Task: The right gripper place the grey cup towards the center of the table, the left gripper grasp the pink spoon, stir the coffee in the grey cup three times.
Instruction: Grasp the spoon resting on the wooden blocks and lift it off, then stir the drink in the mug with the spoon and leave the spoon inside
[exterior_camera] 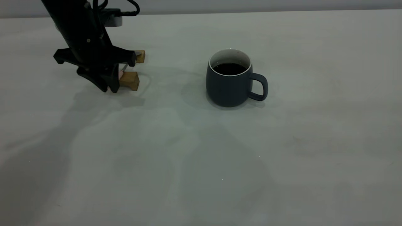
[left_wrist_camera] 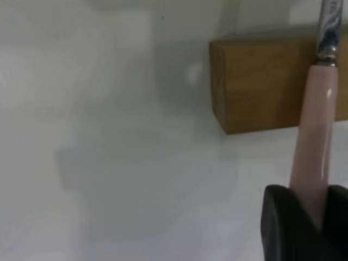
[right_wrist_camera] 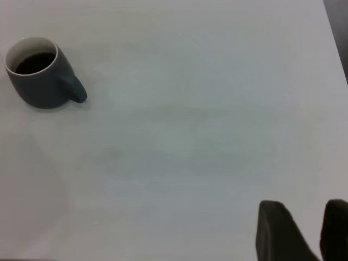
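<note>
Pale grey-white table (exterior_camera: pixel 201 163), matte, with a few tiny dark specks. Near the middle, a bit toward the far edge: grey cup (exterior_camera: pixel 229 82), upright, handle toward the right edge, holding coffee (exterior_camera: pixel 230 68). Toward the far left corner: 2 tan wooden blocks (exterior_camera: pixel 129 80), just apart, 1 behind the other.

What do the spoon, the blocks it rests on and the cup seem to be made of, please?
The pink spoon has a glossy pale pink handle, plastic or ceramic by its sheen, and a shiny metal neck. The blocks look like plain tan wood with faint grain. The grey cup looks ceramic: matte slate outside, pale glazed inside.
</note>
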Tool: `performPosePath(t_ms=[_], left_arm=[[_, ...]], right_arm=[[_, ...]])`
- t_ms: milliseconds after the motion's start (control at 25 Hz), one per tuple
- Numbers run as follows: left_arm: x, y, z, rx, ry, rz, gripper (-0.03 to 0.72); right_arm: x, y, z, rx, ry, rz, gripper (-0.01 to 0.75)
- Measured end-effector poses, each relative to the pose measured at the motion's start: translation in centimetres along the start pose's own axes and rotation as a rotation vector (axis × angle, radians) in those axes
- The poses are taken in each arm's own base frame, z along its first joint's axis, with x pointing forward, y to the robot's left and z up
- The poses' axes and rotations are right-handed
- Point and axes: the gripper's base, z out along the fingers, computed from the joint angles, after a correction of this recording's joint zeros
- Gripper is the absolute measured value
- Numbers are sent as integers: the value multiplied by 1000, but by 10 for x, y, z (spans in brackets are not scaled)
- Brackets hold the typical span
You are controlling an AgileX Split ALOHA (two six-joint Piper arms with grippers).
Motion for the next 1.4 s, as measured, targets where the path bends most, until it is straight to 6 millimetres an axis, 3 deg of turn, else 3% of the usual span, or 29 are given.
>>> performPosePath(t_ms=[200, 400, 560, 680, 880, 1000, 1160, 1400], left_arm=[[-2, -1, -9, 1, 33, -48, 168], [-18, -16, -62, 109, 112, -359, 168], [-30, -44, -107, 367, 265, -719, 168], [-40, -67, -130, 623, 402, -922, 168], [-48, -102, -154, 962, 576, -1059, 168], [-49, -123, -150, 1032, 616, -1090, 168], [-47, -145, -125, 1040, 690, -1141, 168], [-45, -153, -94, 999, 825, -1288, 168]], right_arm=[[0, 0, 0, 0, 0, 0, 238], [0, 0, 0, 0, 0, 0, 237], [0, 0, 0, 0, 0, 0, 237], [0, 0, 0, 0, 0, 0, 237], [0, 0, 0, 0, 0, 0, 237], [0, 0, 0, 0, 0, 0, 237], [0, 0, 0, 0, 0, 0, 237], [0, 0, 0, 0, 0, 0, 237]])
